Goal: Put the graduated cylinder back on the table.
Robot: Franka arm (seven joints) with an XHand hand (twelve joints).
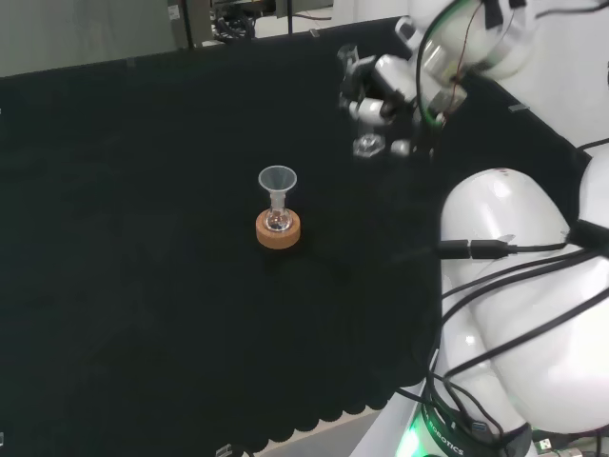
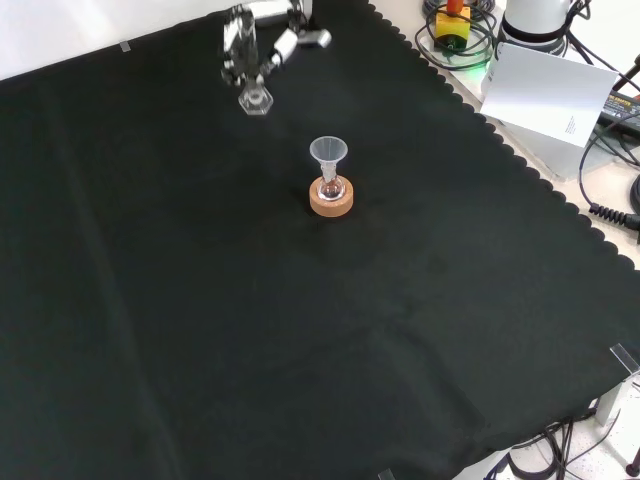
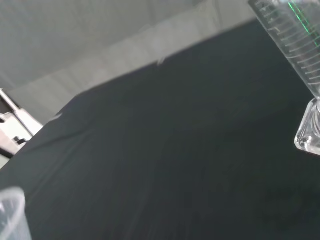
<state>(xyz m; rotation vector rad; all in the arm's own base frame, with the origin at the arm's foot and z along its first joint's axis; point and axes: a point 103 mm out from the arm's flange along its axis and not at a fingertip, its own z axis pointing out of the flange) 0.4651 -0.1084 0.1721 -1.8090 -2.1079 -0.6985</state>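
Currently: hand [image 1: 381, 90] curled round graduated cylinder [image 1: 364, 124] | cylinder upright, hexagonal foot in the air, clear of the black cloth [image 2: 300, 330] | funnel [image 1: 278, 181] in small flask [image 1: 278, 222] on cork ring [image 1: 278, 231], well apart, mid-cloth.

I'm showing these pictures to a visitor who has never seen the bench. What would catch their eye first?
Probably the clear funnel standing in a small flask on a cork ring, alone near the middle of the black cloth. Next, the hand at the front view's top, curled round a graduated cylinder with its base well above the cloth.
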